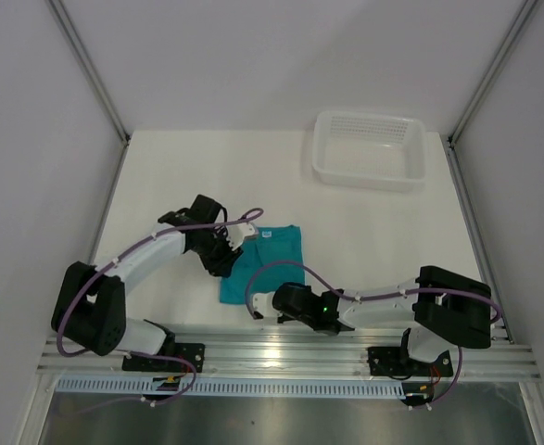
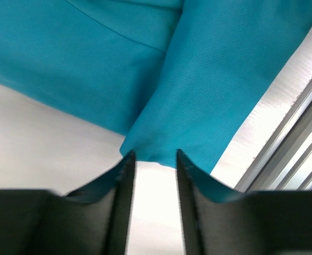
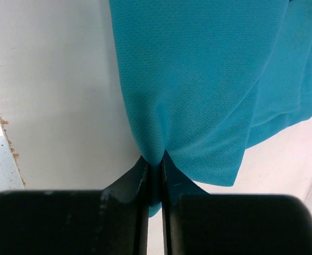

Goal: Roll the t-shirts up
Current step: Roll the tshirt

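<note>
One t-shirt [image 1: 272,255], frame centre: I am clamping its corner with right pincer [image 3: 154,159] to start rolling; left pincer [image 2: 154,155] parted.

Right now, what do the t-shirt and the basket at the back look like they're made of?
The t-shirt looks like a soft, matte teal knit, possibly a sports-type synthetic. The close view shows a fine pinhole mesh texture, and the cloth drapes and creases loosely. The basket looks like rigid white moulded plastic with a smooth, slightly glossy finish. Its walls and floor are perforated in a regular grid and its rim is rounded.
</note>
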